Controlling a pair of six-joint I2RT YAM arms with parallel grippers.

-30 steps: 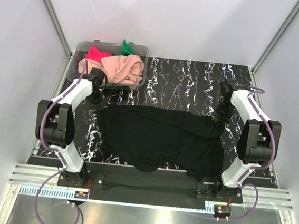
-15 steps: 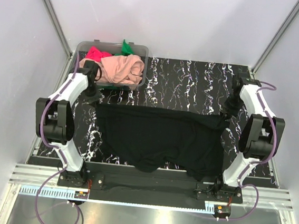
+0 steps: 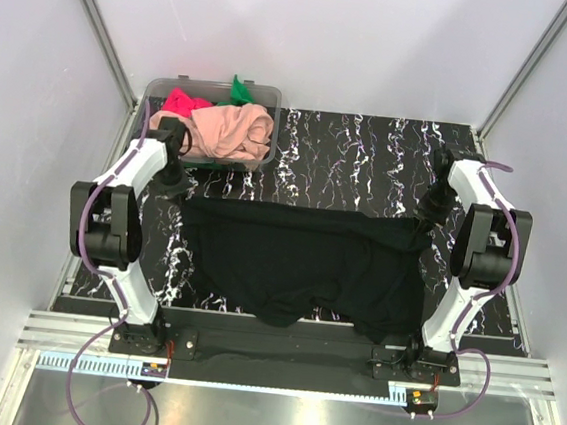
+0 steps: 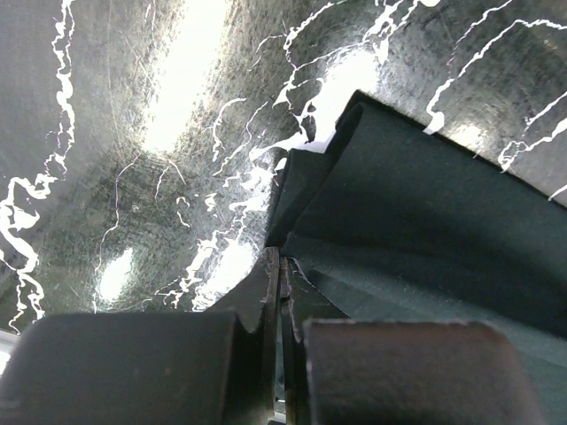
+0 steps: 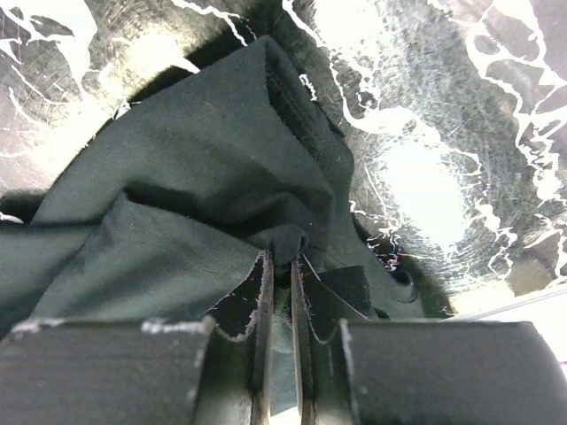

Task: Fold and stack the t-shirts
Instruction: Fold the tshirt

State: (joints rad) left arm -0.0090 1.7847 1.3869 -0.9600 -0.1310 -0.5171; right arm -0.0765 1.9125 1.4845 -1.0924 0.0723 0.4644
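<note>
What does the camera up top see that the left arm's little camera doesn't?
Only the top view shows the tub with the peach shirt, red shirt and green shirt, plus the right gripper. Only the left wrist view shows, close up, the left gripper shut on a folded edge. Both show the black shirt and marbled table.

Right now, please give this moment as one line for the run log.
black shirt: spread on table | left gripper: shut on far-left corner | right gripper: shut on far-right corner | other shirts: in tub
</note>
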